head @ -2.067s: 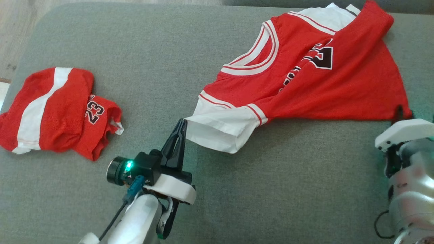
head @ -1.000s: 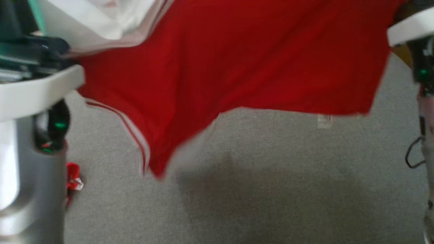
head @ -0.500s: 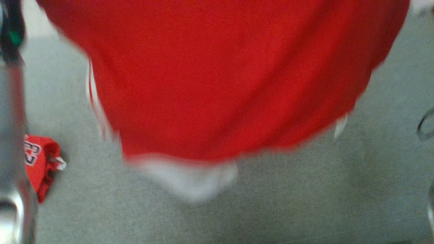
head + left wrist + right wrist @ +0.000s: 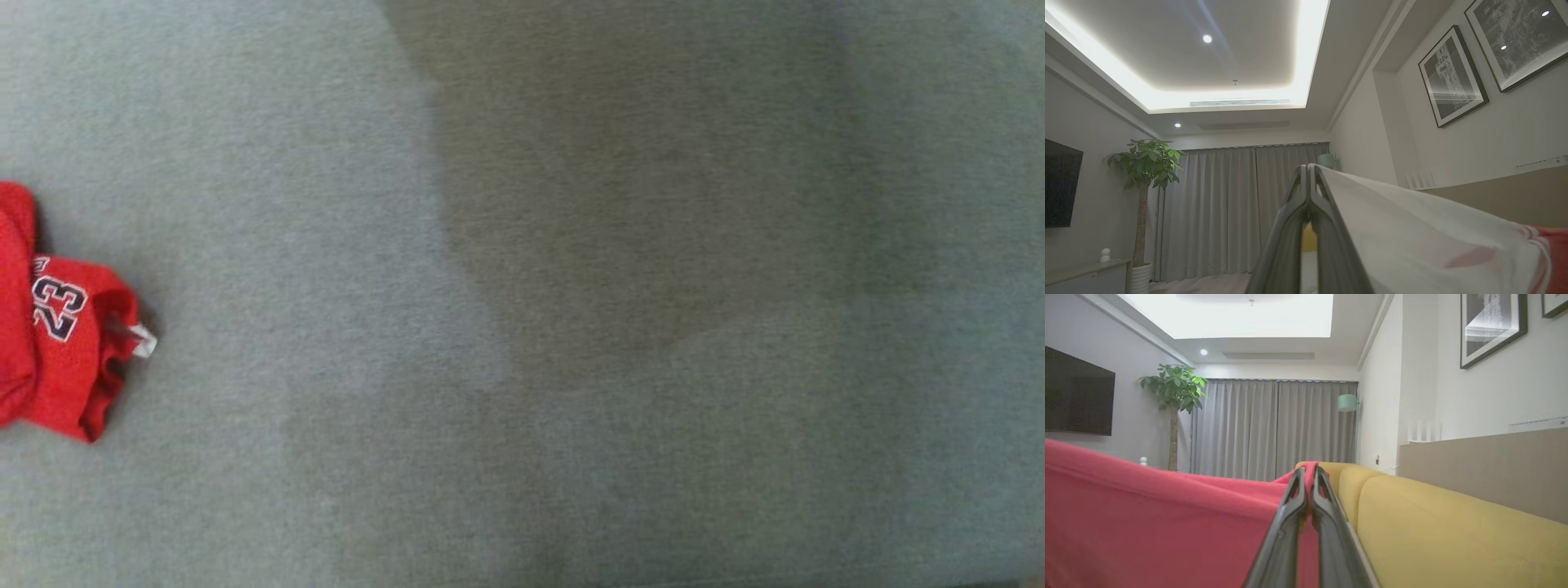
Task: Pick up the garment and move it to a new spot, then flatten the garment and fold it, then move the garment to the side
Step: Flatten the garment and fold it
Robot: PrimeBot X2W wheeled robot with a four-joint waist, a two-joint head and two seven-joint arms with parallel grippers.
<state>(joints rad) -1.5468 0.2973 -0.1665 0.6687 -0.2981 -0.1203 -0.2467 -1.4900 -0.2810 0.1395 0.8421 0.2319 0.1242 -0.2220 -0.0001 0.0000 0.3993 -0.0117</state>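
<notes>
A grey fabric surface (image 4: pixel 571 457) spreads across the head view, with a broad soft shadow (image 4: pixel 653 204) lying over it from the centre up toward 12 o'clock. The garment (image 4: pixel 1147 522), a red jersey with white panels, is held off that surface by both grippers. In the right wrist view its red cloth stretches from the centre out to 8 o'clock. In the left wrist view its white sleeve part, striped red at the far edge, runs from the centre down to 4 o'clock. A yellow sofa (image 4: pixel 1453 531) fills the right wrist view's 4 o'clock corner, beneath a beige wall panel. Grey curtains (image 4: pixel 1274 428) hang closed at the far end of the room, straight ahead at the centre. A dark television (image 4: pixel 1077 396) sits on the wall at 9 o'clock. A leafy green plant (image 4: pixel 1173 390) stands between the television and the curtains, at about 10 o'clock. Two framed pictures (image 4: pixel 1451 77) hang on the wall at 2 o'clock in the left wrist view. A second, folded red jersey (image 4: pixel 69 359) marked 23 lies on the grey surface at 9 o'clock in the head view. The left gripper (image 4: pixel 1308 167) has its fingers pressed together on the white edge of the garment. The right gripper (image 4: pixel 1308 468) is likewise closed, pinching a fold of the red cloth at its tips.
</notes>
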